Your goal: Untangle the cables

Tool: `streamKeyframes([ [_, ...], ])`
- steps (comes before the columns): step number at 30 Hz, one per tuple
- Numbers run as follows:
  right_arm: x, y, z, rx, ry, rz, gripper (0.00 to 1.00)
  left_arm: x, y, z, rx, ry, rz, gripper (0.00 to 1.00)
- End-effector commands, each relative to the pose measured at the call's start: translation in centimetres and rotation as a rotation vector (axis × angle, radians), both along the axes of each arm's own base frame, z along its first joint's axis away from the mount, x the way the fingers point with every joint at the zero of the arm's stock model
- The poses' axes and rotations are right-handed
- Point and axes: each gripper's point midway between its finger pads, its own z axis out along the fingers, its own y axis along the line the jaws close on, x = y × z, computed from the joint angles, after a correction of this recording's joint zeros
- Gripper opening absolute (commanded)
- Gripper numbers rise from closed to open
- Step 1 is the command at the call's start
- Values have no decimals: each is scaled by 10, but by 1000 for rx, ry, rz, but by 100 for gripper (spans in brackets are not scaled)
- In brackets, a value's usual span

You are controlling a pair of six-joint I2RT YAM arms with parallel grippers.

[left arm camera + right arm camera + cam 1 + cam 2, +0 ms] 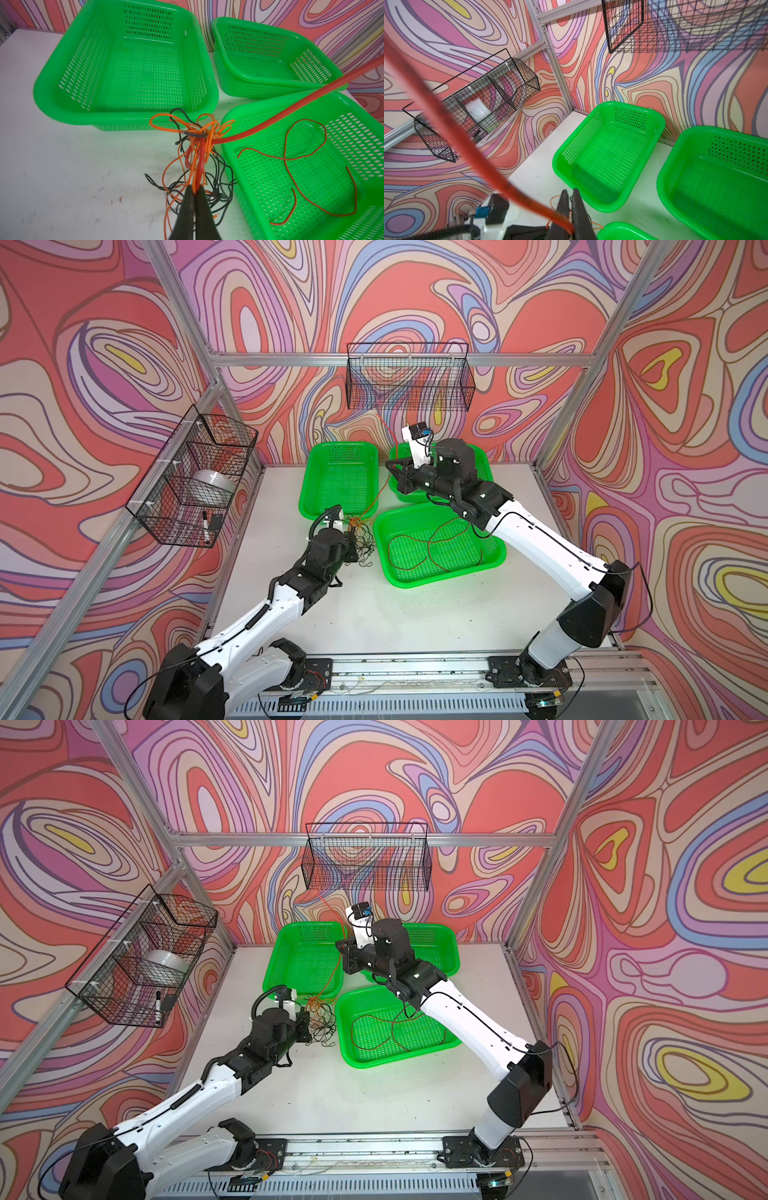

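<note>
Three green baskets stand on the white table (415,614): the far left basket (308,472), the far right basket (483,466) and the near right basket (449,575). In both top views, the tangle of cables (361,531) lies on the table in the gap between the far left basket and the near right basket. The left gripper (353,537) sits at the near left edge of the tangle. The right gripper (390,470) is raised over the left rim of the far right basket. A taut orange cable (376,497) runs from the tangle up to the right gripper. In the left wrist view, the left gripper's fingers (187,207) are pressed together on orange and red strands rising from the tangle, with black strands loose on the table beneath. A dark red cable (285,160) lies alone in loops on the floor of the near right basket. In the right wrist view, the right gripper's fingers (579,207) are pressed together on the taut orange cable, which passes blurred close to the lens. A wire rack (477,104) hangs on the left wall.
</note>
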Motion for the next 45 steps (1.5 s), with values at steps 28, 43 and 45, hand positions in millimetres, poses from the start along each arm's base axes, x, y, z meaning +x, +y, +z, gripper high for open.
streamKeyframes([
  [28, -20, -172, 53, -11, -137, -232, 0, -2, 101, -69, -22, 367, 155, 0],
  [43, -42, -121, 27, 58, -60, 114, 0, -2, 89, -66, -140, 389, 81, 19],
  [45, -46, -100, 15, 3, -55, 164, 0, -4, 90, -59, -130, 368, 88, 31],
])
